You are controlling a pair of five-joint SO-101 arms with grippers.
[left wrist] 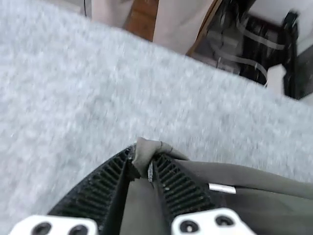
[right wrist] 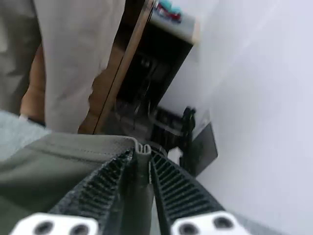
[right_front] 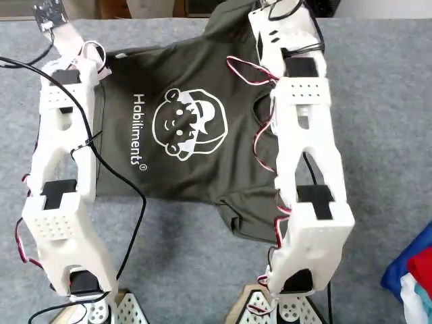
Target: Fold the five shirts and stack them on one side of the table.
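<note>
Looks like the first fold: left gripper (left wrist: 143, 165) and right gripper (right wrist: 143, 161) each pinch the shirt (right_front: 175, 183) at its far edge. Next move needs a synced lift, drawing that edge toward the near hem.

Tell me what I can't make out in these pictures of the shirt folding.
- High view: the shirt has one side hidden under the right arm.
- High view: the coloured pile is cut off by the picture's edge, so its pieces cannot be counted.
- Wrist views: the left gripper and the right gripper cover the cloth they pinch, so how deep it sits is unclear.
</note>
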